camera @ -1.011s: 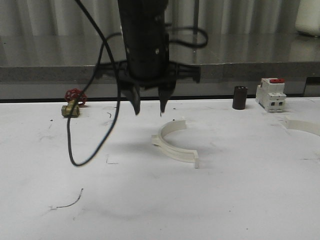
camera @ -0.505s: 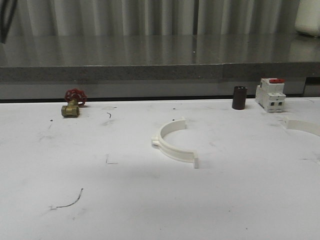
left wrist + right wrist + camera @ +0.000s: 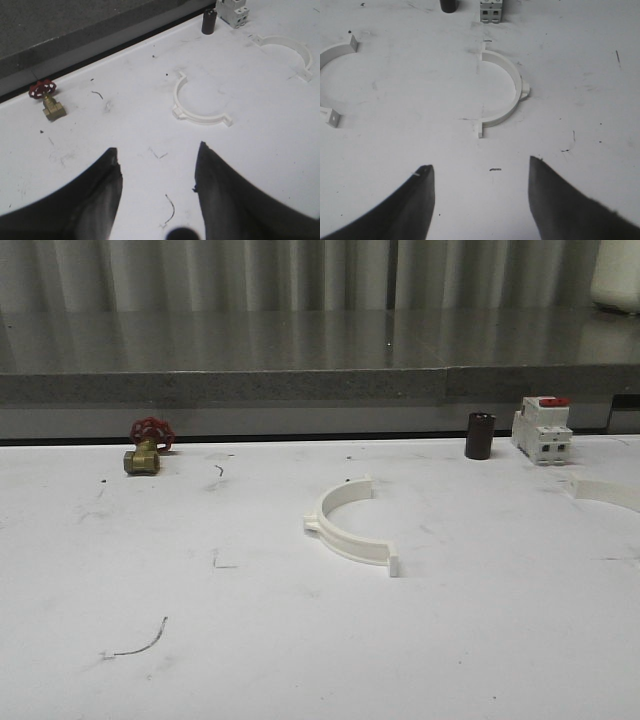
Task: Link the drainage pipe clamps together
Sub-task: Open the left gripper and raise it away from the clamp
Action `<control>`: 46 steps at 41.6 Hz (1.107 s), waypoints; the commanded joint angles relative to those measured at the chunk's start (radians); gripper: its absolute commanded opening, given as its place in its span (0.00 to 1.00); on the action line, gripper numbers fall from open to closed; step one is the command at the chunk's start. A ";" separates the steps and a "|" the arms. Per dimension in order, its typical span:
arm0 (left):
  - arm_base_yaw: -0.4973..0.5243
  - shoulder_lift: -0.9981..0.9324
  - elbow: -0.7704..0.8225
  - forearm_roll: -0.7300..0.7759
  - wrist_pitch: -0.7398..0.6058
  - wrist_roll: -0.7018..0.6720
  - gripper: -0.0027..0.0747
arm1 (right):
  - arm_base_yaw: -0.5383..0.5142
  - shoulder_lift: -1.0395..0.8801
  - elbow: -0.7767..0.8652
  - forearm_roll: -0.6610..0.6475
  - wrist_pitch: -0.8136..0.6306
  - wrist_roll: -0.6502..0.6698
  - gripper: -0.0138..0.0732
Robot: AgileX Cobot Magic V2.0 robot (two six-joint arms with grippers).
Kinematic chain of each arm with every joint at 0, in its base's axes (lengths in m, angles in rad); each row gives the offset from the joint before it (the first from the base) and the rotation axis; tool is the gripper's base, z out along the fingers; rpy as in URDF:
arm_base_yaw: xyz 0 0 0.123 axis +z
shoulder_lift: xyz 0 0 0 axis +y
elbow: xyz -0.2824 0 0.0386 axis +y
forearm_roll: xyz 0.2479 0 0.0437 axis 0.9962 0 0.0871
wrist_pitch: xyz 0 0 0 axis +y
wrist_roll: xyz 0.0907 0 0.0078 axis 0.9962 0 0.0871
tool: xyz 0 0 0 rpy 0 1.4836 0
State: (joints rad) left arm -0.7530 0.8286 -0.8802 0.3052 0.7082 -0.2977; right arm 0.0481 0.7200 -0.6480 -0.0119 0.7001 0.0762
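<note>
We see that the left arm, which hung low over the table's middle a second ago, has lifted clear of the front view, so neither half is in hand and the joining has not begun. Our left gripper (image 3: 156, 165) and right gripper (image 3: 481, 185) both hover with fingers part open, holding nothing. One clamp half (image 3: 348, 527) lies flat mid-table where it lay before; the other clamp half (image 3: 606, 492) sits well apart at the right edge, near the breaker (image 3: 541, 428).

Front camera low over table (image 3: 150, 570); 2 wrist cameras look down, sharing clamps (image 3: 200, 100).
</note>
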 commanded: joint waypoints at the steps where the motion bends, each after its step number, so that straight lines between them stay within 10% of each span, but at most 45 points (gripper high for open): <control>1: 0.001 -0.094 0.060 0.011 -0.076 -0.003 0.47 | -0.005 0.000 -0.033 -0.013 -0.051 -0.006 0.67; 46: 0.001 -0.294 0.229 0.011 -0.069 -0.003 0.47 | -0.005 0.000 -0.033 -0.010 -0.047 -0.006 0.67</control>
State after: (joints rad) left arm -0.7530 0.5337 -0.6248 0.3052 0.7065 -0.2977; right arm 0.0481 0.7200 -0.6480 -0.0119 0.7001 0.0762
